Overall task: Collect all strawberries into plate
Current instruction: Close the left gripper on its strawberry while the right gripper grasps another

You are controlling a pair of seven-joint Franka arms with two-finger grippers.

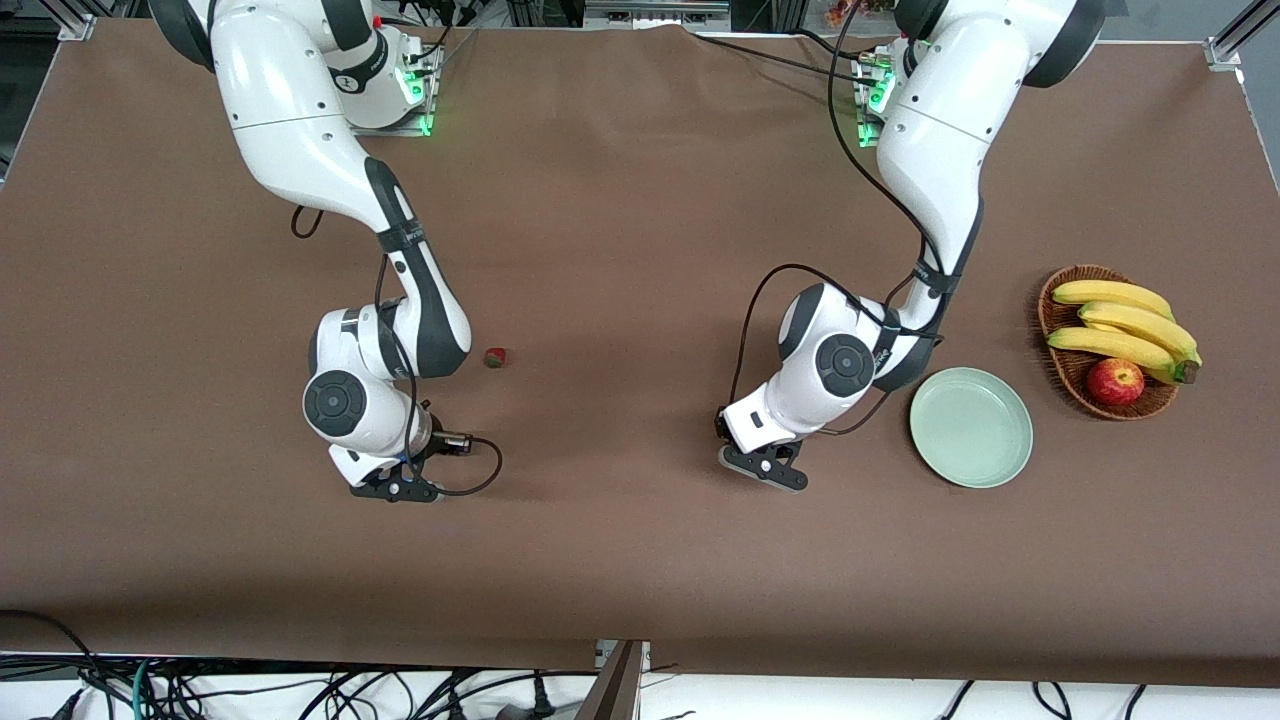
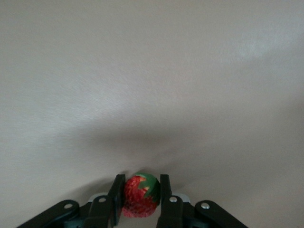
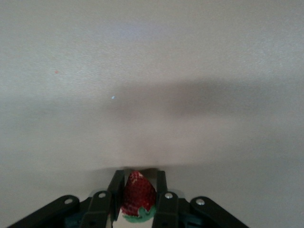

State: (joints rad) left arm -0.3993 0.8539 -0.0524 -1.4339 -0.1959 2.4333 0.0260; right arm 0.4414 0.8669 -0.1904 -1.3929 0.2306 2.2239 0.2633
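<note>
The left pincer (image 1: pixel 768 467), pinched tight on a strawberry (image 2: pixel 140 195), sits low just beside the plate (image 1: pixel 971 427), while the right pincer (image 1: pixel 395 489) squeezes another berry (image 3: pixel 137 194) well away, and a third berry (image 1: pixel 494 357) lies mid-bench.

Honestly not seeing any text that's readable here. There's some tiny dark lettering showing on the left arm's white wrist casing (image 1: pixel 368 68), but it's too small to make out.
</note>
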